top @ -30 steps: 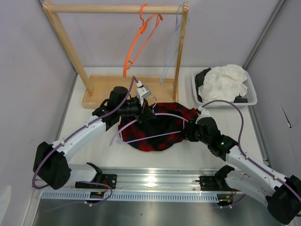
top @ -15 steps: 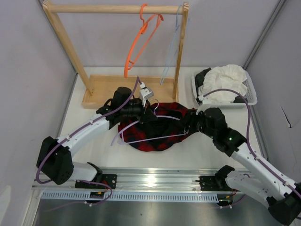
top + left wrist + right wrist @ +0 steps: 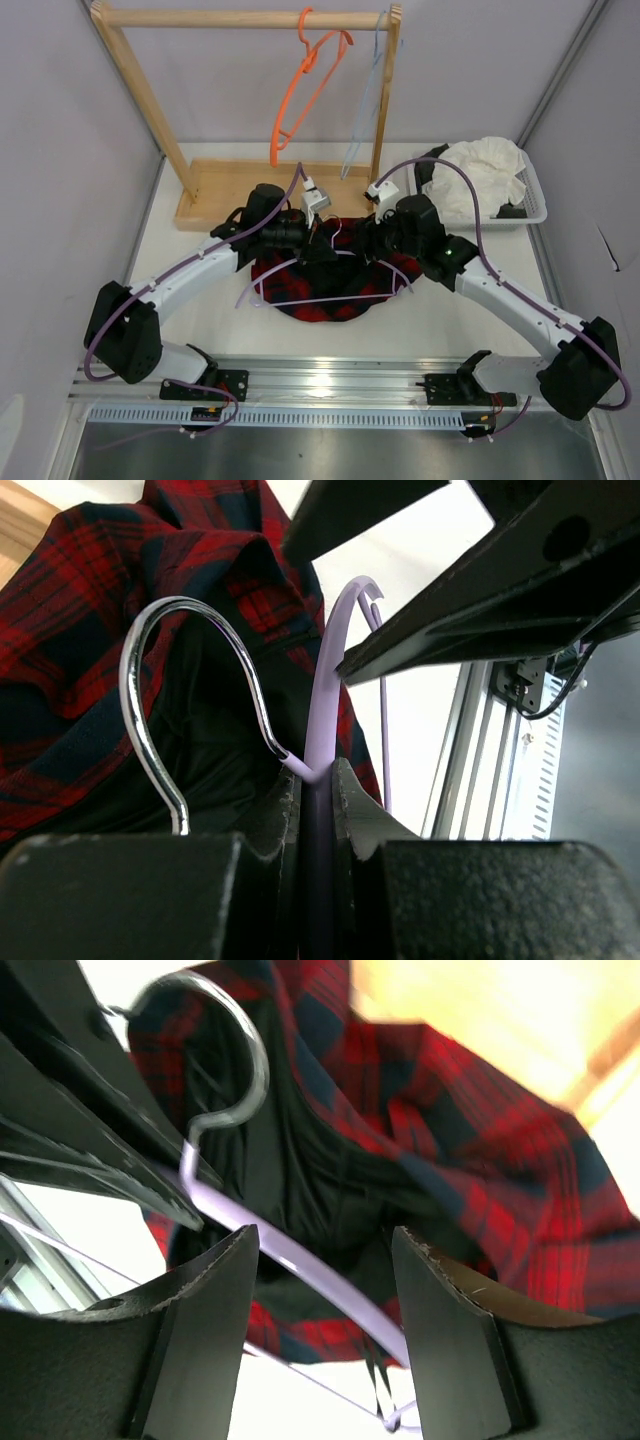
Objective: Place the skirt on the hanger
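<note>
Limply, plaid skirt (image 3: 312, 308) underlies thin hanger (image 3: 322, 710) (chrome hook (image 3: 131, 690)).

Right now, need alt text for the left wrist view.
The left end effector is shut on the neck of the lavender hanger, whose metal hook arches up above it. The red and black plaid skirt fills the background, and the right arm's dark fingers reach in from the upper right.

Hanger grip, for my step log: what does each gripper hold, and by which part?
The left gripper has jaws shut on the hanger at its neck, just below the metal hook. The right gripper is open, straddling the hanger's arm, holding nothing.
</note>
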Robot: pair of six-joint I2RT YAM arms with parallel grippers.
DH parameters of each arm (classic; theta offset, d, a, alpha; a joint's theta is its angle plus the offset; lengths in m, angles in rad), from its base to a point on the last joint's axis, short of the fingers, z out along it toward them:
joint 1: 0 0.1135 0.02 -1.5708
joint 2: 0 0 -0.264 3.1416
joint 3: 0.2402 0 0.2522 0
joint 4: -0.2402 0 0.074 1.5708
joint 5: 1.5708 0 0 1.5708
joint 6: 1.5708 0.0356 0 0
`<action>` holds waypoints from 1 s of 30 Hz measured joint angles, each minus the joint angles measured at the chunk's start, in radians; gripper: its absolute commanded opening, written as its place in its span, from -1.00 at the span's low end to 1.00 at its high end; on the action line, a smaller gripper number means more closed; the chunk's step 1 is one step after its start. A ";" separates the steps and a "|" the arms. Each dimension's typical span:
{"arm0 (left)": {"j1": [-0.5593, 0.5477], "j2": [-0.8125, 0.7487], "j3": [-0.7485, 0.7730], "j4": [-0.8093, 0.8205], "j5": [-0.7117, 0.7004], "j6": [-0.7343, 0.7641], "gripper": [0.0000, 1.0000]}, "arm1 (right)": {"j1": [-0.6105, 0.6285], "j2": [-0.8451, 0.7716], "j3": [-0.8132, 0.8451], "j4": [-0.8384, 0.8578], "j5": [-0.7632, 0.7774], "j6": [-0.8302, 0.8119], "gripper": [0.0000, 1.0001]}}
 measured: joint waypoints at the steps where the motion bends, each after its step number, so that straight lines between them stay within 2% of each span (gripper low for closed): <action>1: 0.000 0.000 0.002 -0.002 0.002 0.000 -1.00 | 0.000 0.015 0.015 0.003 -0.019 -0.016 0.24; 6: 0.001 0.003 0.015 -0.013 0.011 0.005 -1.00 | 0.000 0.074 0.052 0.002 -0.104 -0.064 0.23; 13: 0.001 0.019 0.016 -0.033 0.018 0.005 -1.00 | -0.001 0.100 0.061 -0.005 -0.148 -0.093 0.21; 30: 0.000 0.027 0.049 -0.035 0.019 0.023 -1.00 | 0.017 0.055 0.031 -0.048 -0.154 -0.098 0.16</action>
